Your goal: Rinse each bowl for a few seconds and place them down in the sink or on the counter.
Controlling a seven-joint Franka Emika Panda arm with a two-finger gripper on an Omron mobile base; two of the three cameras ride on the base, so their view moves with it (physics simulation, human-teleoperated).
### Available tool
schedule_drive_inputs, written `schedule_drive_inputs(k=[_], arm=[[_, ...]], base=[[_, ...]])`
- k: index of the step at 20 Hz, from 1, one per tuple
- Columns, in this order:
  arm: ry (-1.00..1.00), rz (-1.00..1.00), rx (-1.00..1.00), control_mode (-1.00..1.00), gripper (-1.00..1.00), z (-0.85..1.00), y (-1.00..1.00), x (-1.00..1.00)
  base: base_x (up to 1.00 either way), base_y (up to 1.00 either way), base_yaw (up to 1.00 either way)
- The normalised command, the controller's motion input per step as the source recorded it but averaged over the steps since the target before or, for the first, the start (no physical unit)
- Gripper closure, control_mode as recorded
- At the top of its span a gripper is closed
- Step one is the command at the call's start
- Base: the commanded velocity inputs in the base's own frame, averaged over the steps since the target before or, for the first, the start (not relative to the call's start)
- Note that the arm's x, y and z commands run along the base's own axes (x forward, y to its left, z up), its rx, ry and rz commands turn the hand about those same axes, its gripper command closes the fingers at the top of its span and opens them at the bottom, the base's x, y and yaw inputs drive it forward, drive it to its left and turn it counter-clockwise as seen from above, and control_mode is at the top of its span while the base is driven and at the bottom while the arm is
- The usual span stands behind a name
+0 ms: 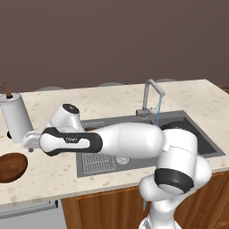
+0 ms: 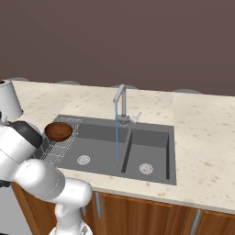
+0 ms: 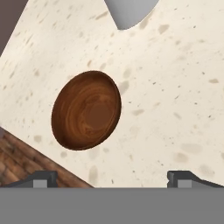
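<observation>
— Bowls first: where are they?
— One bowl (image 3: 86, 110) lies upright on the beige worktop (image 3: 175, 87), near its front edge and left of the sink (image 1: 188, 123). From the left base camera the same bowl (image 1: 11, 167) sits at the far left of the picture.
— And the second bowl (image 2: 58, 131)?
— It rests on the wire grid (image 2: 59, 142) at the left end of the sink, seen from the right base camera.
— How do the fingers (image 3: 117, 178) stand?
— Spread wide, holding nothing. Their two dark tips rise at the bottom of the hand camera's picture, and the worktop bowl lies ahead of them, closer to the left tip, not touched.
— Where is the arm?
— It reaches out to the left over the worktop, its wrist just beside the tall white cylinder (image 1: 17, 117) with the brown stick.
— Anything at the faucet (image 2: 120, 103)?
— A thin blue stream of water (image 2: 116, 137) falls from its spout into the left basin, well apart from both bowls
</observation>
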Motion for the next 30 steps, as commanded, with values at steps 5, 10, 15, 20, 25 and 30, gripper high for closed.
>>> schedule_drive_inputs(k=[5,10,15,20,25,30], arm=[[0.00,0.00,0.00,-1.00,-1.00,-0.14,0.10,0.00],[0.00,-0.01,0.00,-1.00,-1.00,-0.12,0.10,0.00],[0.00,-0.05,0.00,-1.00,-1.00,-0.09,0.11,-0.03],[0.00,-0.06,0.00,-1.00,-1.00,-0.12,0.14,0.00],[0.00,-0.06,0.00,-1.00,-1.00,-0.12,0.09,0.00],[0.02,-0.07,0.00,-1.00,-1.00,-0.07,0.03,0.04]], base=[[0.00,0.00,0.00],[0.00,0.00,0.00],[0.00,0.00,0.00],[0.00,0.00,0.00],[0.00,0.00,0.00],[0.00,0.00,0.00]])
